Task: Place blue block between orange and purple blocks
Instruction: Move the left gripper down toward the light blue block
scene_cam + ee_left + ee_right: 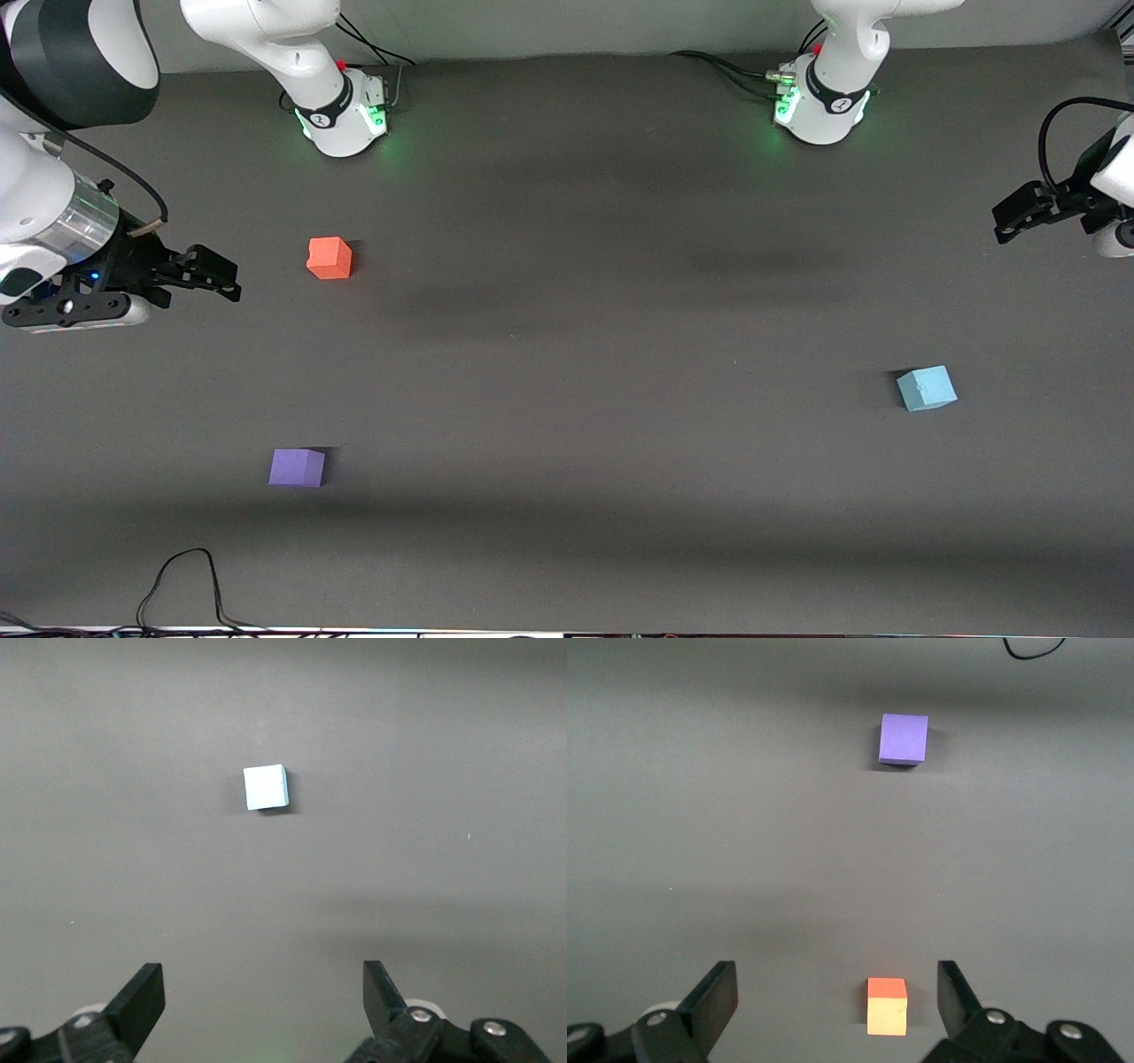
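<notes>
Blue block (pixel 927 388) on the table (pixel 585 354) toward the left arm's end, well apart from the other two cubes. Left gripper (pixel 1010 217) raised at that end, jaws spread wide, empty, block clear of its fingers (pixel 142 997). Right gripper (pixel 213 275) likewise wide open and empty, up beside the orange block (pixel 330 258). Purple block (pixel 297 467) nearer the front camera than the orange.

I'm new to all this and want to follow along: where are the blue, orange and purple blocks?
blue block (pixel 927 388): front view, top face.
orange block (pixel 330 258): front view, middle of the cube.
purple block (pixel 297 467): front view, middle of the cube.
</notes>
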Controlling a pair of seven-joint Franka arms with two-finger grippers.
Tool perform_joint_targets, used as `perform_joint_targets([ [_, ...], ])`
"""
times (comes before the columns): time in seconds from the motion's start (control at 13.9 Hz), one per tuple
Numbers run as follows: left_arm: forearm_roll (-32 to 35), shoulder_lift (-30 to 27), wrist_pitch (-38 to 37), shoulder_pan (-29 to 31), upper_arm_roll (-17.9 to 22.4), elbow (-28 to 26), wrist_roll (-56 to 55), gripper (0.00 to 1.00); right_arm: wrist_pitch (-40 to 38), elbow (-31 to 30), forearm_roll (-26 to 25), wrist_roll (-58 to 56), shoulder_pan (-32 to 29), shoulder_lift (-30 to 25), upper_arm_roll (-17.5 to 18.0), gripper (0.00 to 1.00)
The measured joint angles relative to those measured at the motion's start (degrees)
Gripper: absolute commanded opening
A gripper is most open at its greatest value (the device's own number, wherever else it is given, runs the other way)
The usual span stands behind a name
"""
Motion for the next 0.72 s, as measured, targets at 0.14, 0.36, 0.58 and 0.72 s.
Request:
perform_joint_targets([
  [0.14,-0.05,0.53,-1.68,0.00,-0.11,0.73,0.04,1.00,0.00,0.00,0.00,0.00,0.00,0.00,-0.03,1.00],
  [0.36,-0.11,0.99,-3.25,0.00,-0.17,1.77,0.01,1.00,0.00,0.00,0.00,0.00,0.00,0.00,-0.06,1.00],
  [0.58,-0.54,1.25,-3.32,0.00,-0.27,2.16,0.05,1.00,0.00,0.00,0.00,0.00,0.00,0.01,-0.06,1.00],
  [0.72,-1.03,1.43,-3.69,0.00,-0.40,2.78,0.08,1.00,0.00,0.00,0.00,0.00,0.00,0.01,-0.06,1.00],
])
